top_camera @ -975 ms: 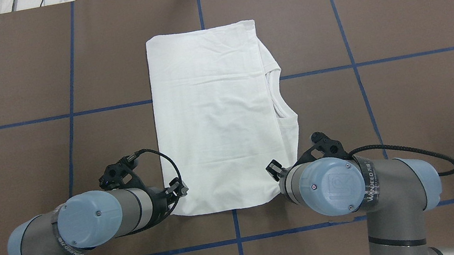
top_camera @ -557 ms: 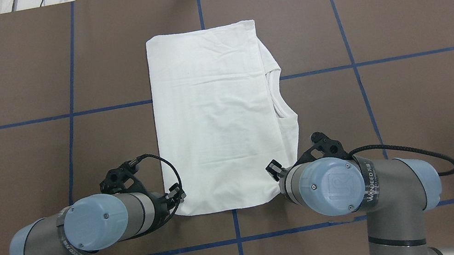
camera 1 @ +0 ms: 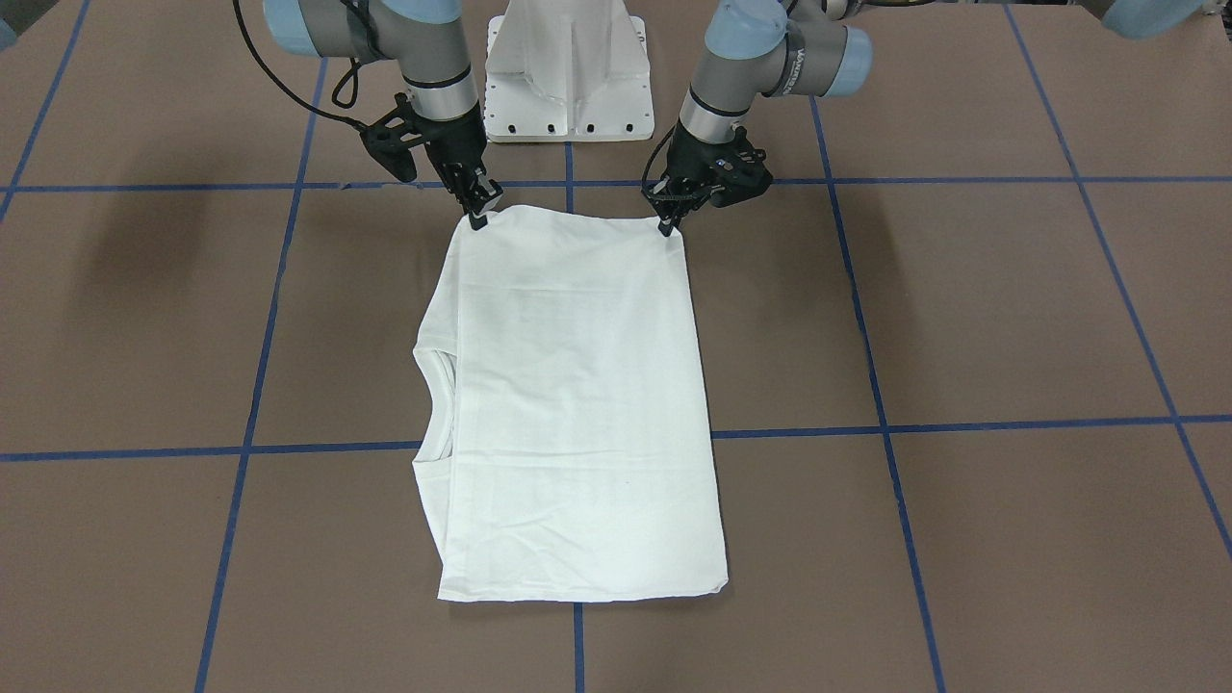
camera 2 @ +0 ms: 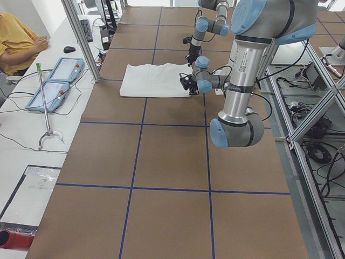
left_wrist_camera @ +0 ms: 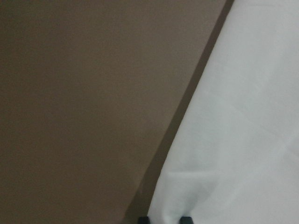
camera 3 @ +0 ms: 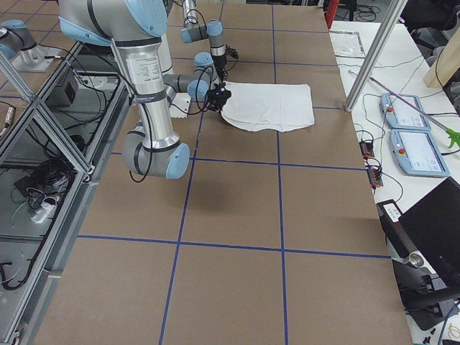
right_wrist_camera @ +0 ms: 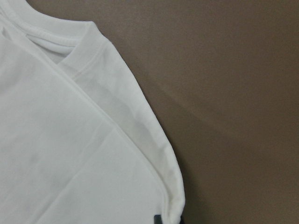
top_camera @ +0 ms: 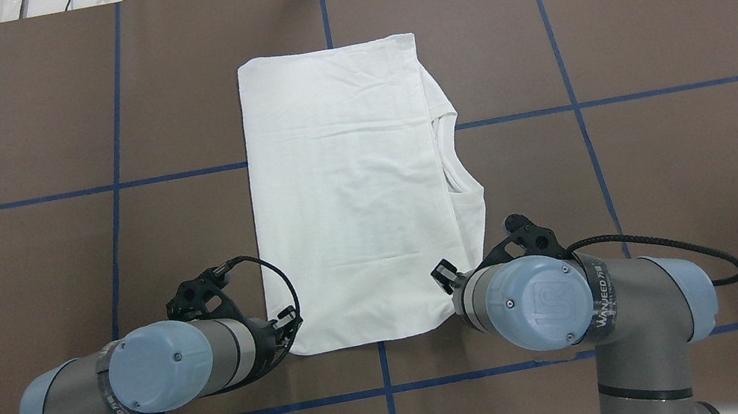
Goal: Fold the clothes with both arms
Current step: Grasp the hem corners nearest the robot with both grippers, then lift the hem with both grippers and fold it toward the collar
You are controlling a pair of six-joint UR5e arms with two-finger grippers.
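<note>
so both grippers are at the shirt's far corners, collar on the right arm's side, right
No: the left gripper and right gripper are at the shirt's near corners, as the front-facing view shows. The collar is on the right arm's side.

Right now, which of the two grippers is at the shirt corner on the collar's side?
The right gripper: the collar shows along its edge of the shirt. The left gripper is at the corner of the plain edge.
</note>
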